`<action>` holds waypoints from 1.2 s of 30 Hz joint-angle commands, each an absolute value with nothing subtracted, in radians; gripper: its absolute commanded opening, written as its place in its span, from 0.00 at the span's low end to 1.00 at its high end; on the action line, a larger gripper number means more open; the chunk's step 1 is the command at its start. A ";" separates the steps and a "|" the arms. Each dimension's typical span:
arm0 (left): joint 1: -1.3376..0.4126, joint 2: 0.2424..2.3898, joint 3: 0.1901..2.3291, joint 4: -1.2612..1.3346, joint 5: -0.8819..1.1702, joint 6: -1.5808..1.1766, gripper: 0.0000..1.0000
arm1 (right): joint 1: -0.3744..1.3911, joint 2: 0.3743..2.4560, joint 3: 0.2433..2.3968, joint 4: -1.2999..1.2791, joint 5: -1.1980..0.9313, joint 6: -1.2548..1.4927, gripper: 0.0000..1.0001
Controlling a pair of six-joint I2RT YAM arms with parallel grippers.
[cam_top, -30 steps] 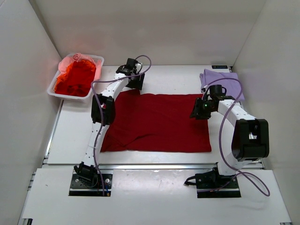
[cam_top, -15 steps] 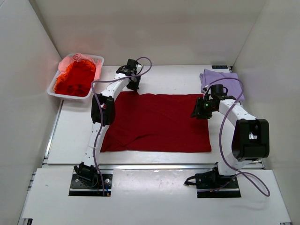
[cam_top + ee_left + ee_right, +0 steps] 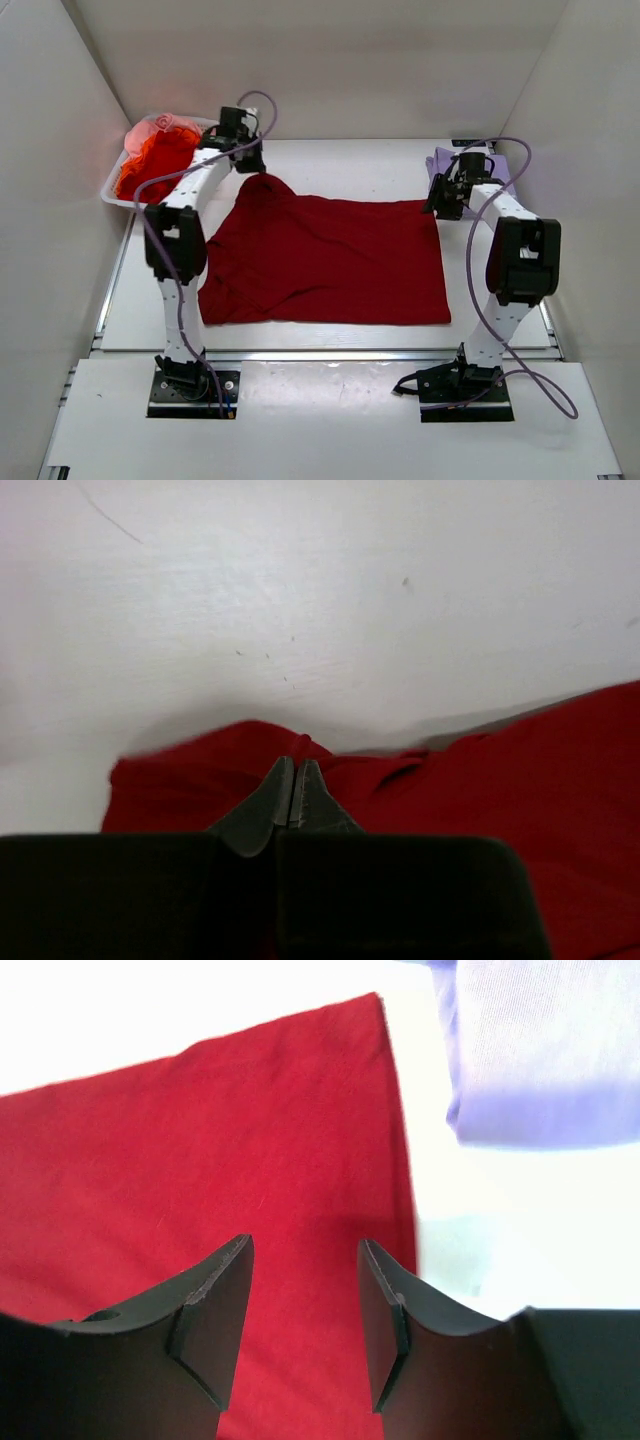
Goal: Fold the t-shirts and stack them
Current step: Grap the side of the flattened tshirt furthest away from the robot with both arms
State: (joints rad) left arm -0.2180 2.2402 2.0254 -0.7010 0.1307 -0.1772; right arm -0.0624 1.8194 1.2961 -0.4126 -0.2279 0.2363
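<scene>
Left fingers (image 3: 280,802) dragged dark red shirt (image 3: 330,260) corner left; wrist view shows pinch.

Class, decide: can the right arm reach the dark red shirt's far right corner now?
Probably yes: its open jaws hang over the dark red shirt near that corner, nothing between; the lavender shirt lies aside.

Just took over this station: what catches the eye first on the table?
A large dark red cloth t-shirt spreads across the centre, with the left arm's fingers shut on its far-left corner. The right arm's fingers stand open over its far-right corner, beside a folded pale lavender shirt. Bright orange-red shirts fill the white plastic basket far left.
</scene>
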 commanded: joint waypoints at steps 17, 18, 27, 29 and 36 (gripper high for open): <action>-0.167 2.036 1.919 -0.502 0.212 -0.224 0.00 | -0.026 2.269 1.851 -0.594 -0.081 0.218 0.44; -0.163 2.033 1.924 -0.500 0.218 -0.229 0.00 | -0.026 2.275 1.856 -0.604 -0.080 0.224 0.43; -0.146 2.034 1.908 -0.502 0.213 -0.229 0.00 | -0.017 2.293 1.862 -0.630 -0.057 0.221 0.23; -0.134 2.028 1.904 -0.495 0.216 -0.225 0.00 | -0.020 2.298 1.870 -0.632 -0.046 0.218 0.08; -0.104 1.930 1.778 -0.474 0.247 -0.247 0.00 | -0.020 2.238 1.804 -0.562 -0.011 0.190 0.00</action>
